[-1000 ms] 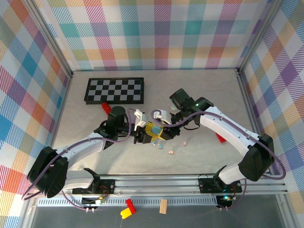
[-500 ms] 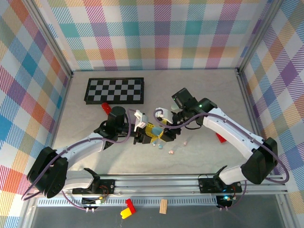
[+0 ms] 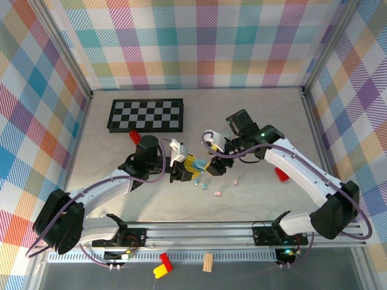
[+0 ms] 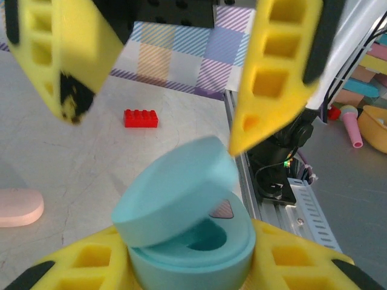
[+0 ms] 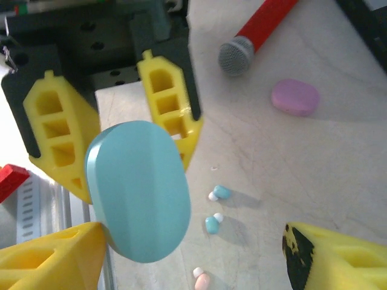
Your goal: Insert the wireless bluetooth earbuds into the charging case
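Left jaws clamped on my teal charging case (image 4: 181,199), lid ajar; my right jaws stand apart by that lid. Blue earbuds (image 5: 211,225) and pink earbuds (image 5: 202,281) lie loose on counter (image 5: 314,169) nearby.

I count three pastel cases: a teal case (image 5: 138,190), a purple case (image 5: 295,96) and a pink case (image 4: 18,205). Loose on the table I make four: a blue earbud (image 5: 221,192), a second blue earbud (image 5: 211,225), a pink earbud (image 5: 202,281) and a second pink earbud. One red brick (image 4: 140,118), one toy microphone (image 5: 237,55), one chessboard (image 3: 146,115) on the table
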